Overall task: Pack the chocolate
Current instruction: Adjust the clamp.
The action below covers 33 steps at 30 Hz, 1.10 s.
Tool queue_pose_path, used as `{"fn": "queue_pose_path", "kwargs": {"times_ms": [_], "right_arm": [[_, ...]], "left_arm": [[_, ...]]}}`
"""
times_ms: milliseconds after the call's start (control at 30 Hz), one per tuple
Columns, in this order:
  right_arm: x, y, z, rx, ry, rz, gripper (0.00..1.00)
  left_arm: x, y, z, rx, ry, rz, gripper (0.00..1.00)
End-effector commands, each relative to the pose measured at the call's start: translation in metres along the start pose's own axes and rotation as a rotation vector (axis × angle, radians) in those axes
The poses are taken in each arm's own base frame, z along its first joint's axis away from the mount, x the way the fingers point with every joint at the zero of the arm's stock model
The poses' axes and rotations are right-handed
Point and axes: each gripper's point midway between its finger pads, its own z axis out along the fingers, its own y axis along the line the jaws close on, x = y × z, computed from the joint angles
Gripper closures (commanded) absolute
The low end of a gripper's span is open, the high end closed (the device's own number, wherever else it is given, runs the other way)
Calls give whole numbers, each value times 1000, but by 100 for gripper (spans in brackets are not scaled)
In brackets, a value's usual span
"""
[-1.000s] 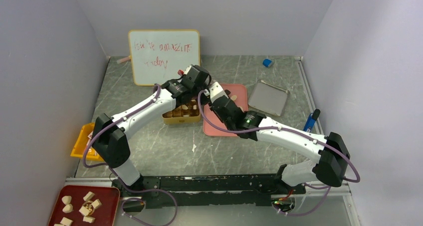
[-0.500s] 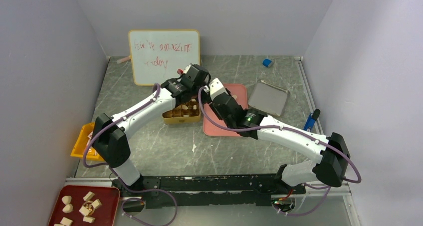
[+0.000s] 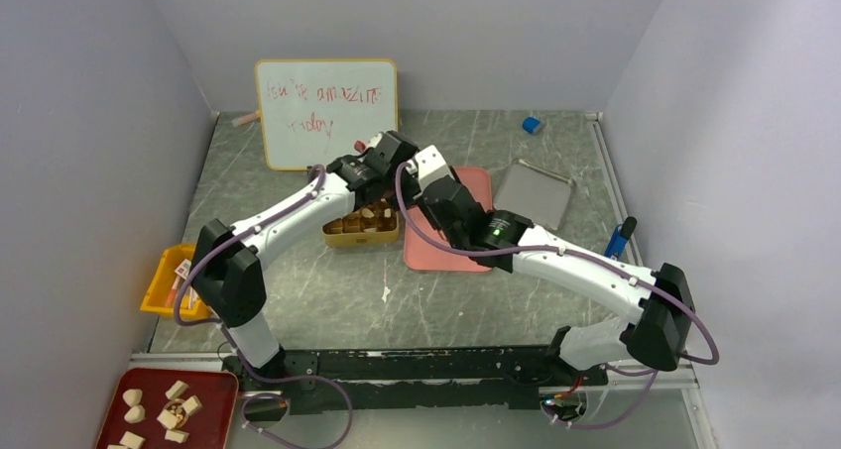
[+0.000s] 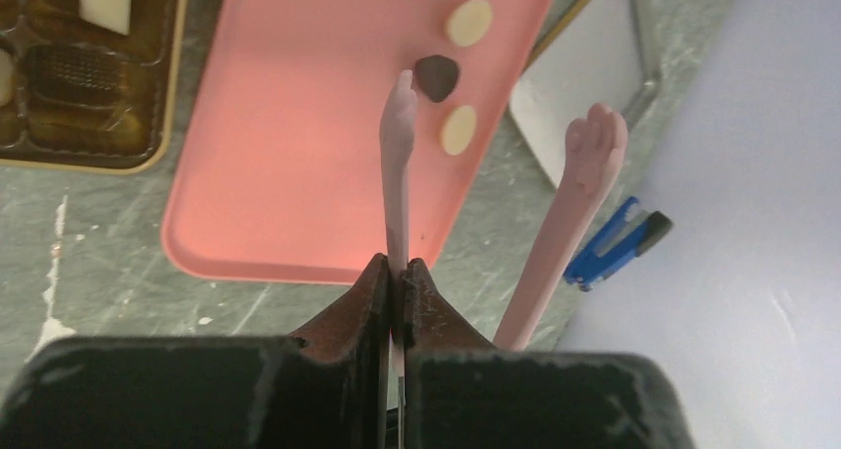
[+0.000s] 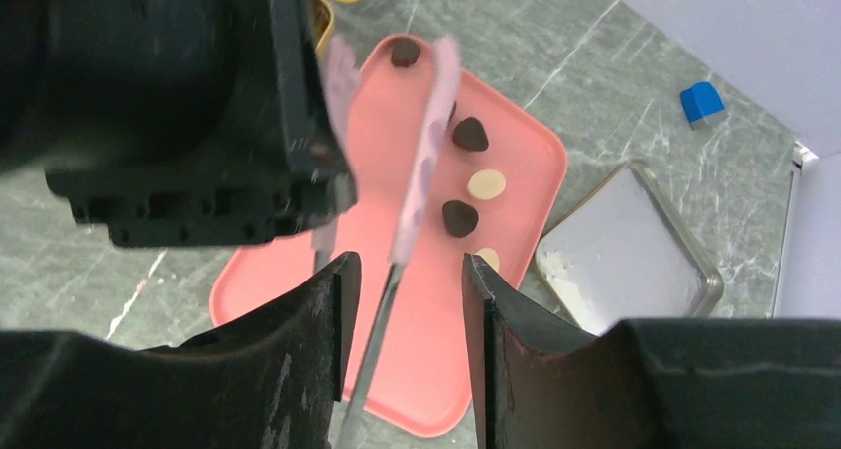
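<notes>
Top: left hand (image 3: pixel 379 162) and right hand (image 3: pixel 428 168) meet over the far end of the pink tray (image 3: pixel 446 256), nearly touching. The gold box (image 3: pixel 349 237) is just left of the tray, with some slots filled.

Left wrist: left hand is clamped together on one leg of the pink tongs (image 4: pixel 397 171), the other leg splayed. The clamped leg's tip is right beside a dark chocolate (image 4: pixel 436 75) on the tray, with tan pieces (image 4: pixel 457 129) either side.

Right wrist: right hand is apart, straddling the tongs, no contact visible.

Step looks like picking the next piece. Next move probably needs the right hand to squeeze the legs around the dark piece, then carry it to a free slot. Tip alignment is the tricky part.
</notes>
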Motion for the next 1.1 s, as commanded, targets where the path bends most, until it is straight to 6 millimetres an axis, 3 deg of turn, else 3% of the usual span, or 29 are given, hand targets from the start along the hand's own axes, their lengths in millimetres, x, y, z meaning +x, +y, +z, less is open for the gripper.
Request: {"fn": "queue_pose_path", "kwargs": {"times_ms": [0, 200, 567, 833, 1067], "right_arm": [[-38, -11, 1, 43, -85, 63, 55], [-33, -1, 6, 13, -61, 56, 55], [-31, 2, -14, -52, -53, 107, 57], [-17, 1, -31, -61, -81, 111, 59], [6, 6, -29, -71, -61, 99, 59]], "left_arm": [[1, 12, 1, -56, 0, 34, 95], [1, 11, 1, -58, 1, 33, 95], [3, 2, 8, -60, 23, 26, 95], [2, -16, 11, -48, 45, 17, 95], [1, -29, 11, -24, 61, 6, 95]]}}
